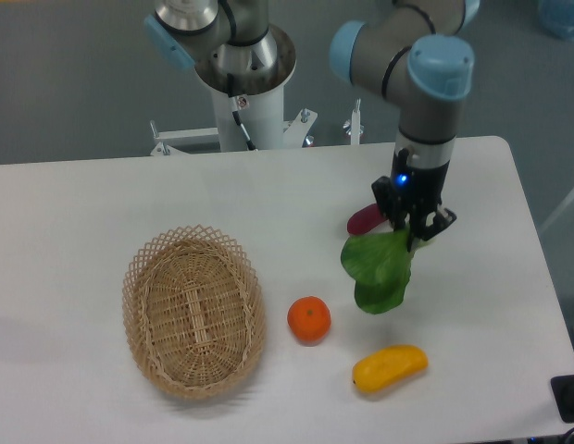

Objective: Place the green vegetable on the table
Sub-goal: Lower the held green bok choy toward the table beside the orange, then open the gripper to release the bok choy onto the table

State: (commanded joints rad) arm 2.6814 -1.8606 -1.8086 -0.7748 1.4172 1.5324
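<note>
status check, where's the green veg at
Gripper shut on green vegetable, leaves hanging above the table. Not yet placed. Orange and yellow fruit close by below.
</note>
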